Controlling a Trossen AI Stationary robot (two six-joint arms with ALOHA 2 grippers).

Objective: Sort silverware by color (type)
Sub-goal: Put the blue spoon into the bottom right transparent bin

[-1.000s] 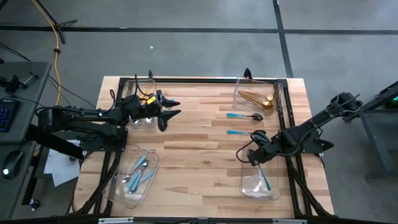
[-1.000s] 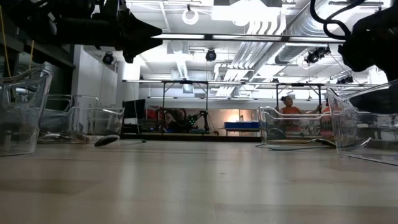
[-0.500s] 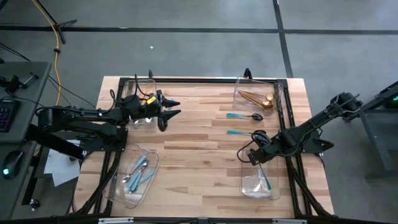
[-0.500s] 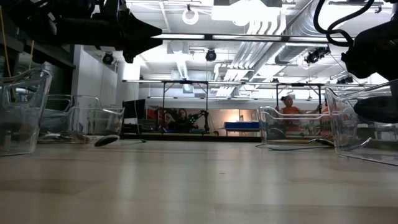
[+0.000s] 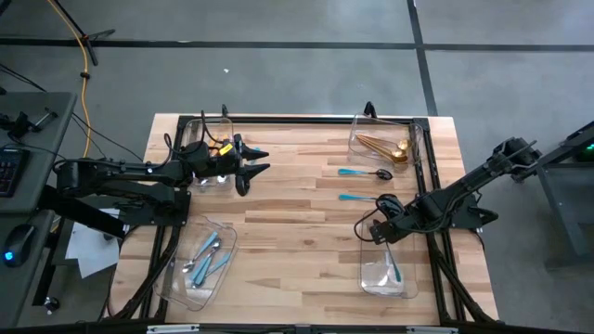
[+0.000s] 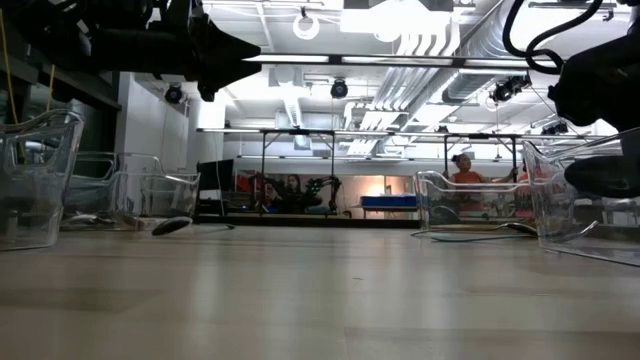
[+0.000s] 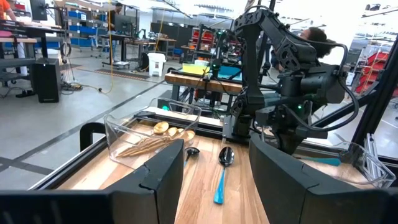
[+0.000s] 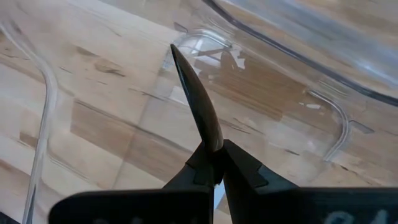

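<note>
Right gripper (image 5: 375,235) pinches a teal-handled black piece (image 8: 198,102) over the lower-right bin (image 5: 408,288); drop-off step.
Fingers pressed on the handle, black end pointing into the clear bin. Next move, my read: spread and release into the empty bin. Two teal pieces (image 5: 357,184) remain on the wood, centre-right. Left gripper (image 5: 251,163) waits spread, upper left, by its bin (image 5: 194,130).

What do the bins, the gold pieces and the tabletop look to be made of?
Bins: clear, glossy plastic by the look; the wood shows through the walls. Gold cutlery: a shiny metallic finish, likely metal, though solid or plated is not visible. Table: pale wood strips with visible grain and joints, a butcher-block look with a smooth matte finish.
</note>
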